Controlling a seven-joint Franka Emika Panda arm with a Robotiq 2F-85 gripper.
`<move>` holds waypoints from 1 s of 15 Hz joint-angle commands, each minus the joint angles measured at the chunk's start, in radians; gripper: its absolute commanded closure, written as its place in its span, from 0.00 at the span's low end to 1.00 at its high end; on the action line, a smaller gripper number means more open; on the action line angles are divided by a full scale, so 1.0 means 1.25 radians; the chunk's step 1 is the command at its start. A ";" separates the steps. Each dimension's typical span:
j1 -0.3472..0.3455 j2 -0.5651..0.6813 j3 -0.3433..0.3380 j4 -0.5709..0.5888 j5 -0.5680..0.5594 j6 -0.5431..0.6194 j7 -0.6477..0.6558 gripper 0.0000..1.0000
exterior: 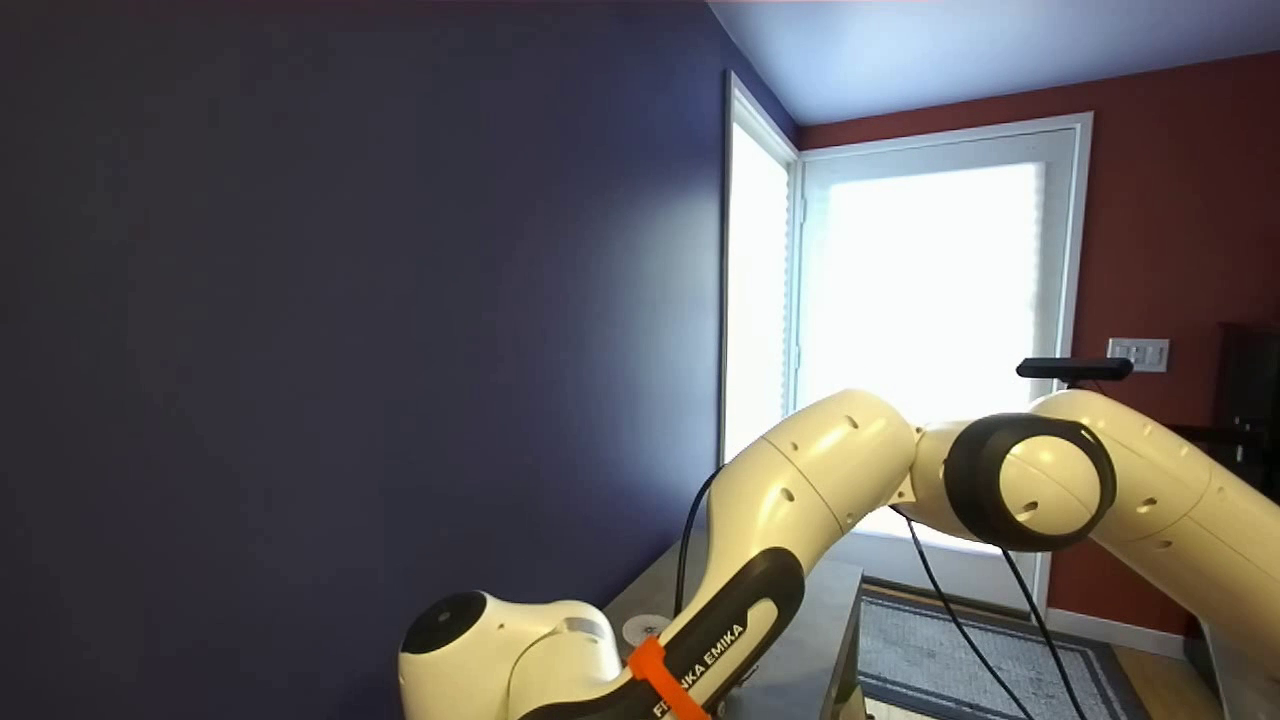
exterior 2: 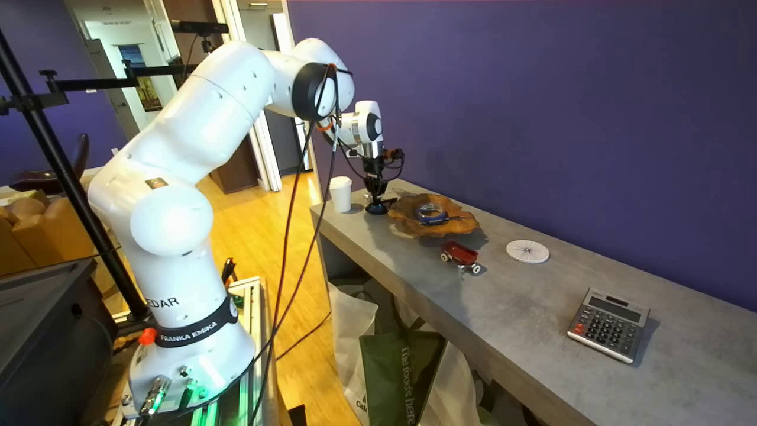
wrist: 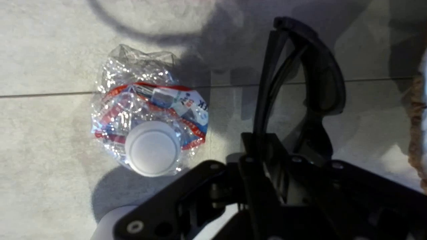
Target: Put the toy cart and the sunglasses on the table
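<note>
One end effector pinches the black sunglasses just beside the wooden bowl; whether they touch the desk, I cannot tell. Farther from the bowl is a crumpled plastic bottle. In an exterior view, a lidded white cup stands left of the bowl and the red toy wagon stands on the desk in front of the bowl.

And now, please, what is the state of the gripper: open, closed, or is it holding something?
Gripper: closed, holding the sunglasses.
</note>
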 commanded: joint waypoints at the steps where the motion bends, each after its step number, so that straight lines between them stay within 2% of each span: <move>1: 0.020 0.015 -0.008 0.053 0.005 -0.025 -0.039 0.53; 6: 0.030 -0.033 -0.020 0.051 0.003 -0.020 -0.016 0.20; 9: 0.010 -0.087 -0.004 0.015 0.005 -0.002 0.028 0.01; 12: -0.017 -0.152 0.007 -0.035 0.062 0.008 0.136 0.00; 15: -0.044 -0.217 0.017 -0.105 0.093 0.030 0.173 0.00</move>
